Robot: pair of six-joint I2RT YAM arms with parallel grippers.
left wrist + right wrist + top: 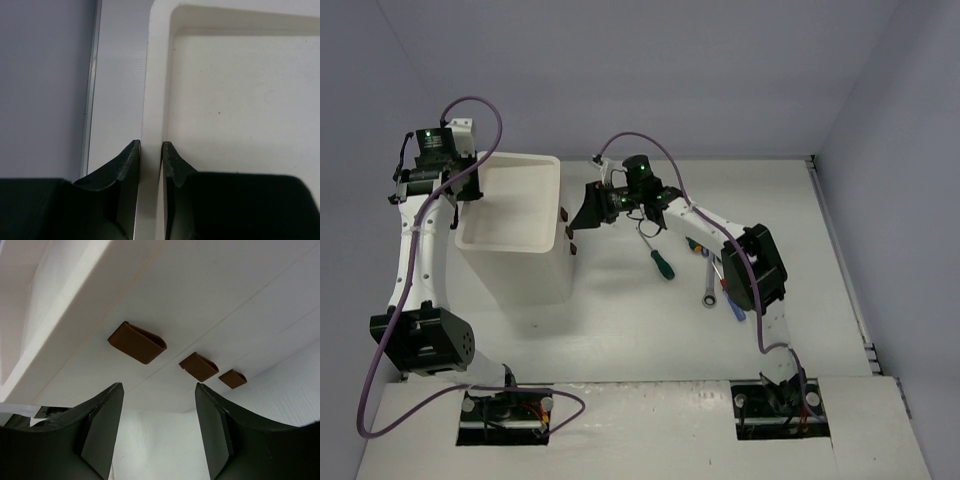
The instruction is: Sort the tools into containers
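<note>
Tools: a green-handled screwdriver (661, 263) and a wrench (708, 291) lie on the table (620, 330), right of the white box (515, 270), beside the right forearm.
Right arm: stretched left across the table, wrist facing the box's drawer side.
Right gripper (159, 387): jaws apart, empty, just short of the drawers.
Key relation: the nearest handle (137, 342) lies ahead, above and slightly left of the gap. Its long axis slants across the gap.
Other handles: two more (199, 366) recede to the right.
Nearer arm: the right one, by far.
Left gripper (150, 150): clamped on the tray rim (152, 75) at the far-left side, likely steadying the box.
</note>
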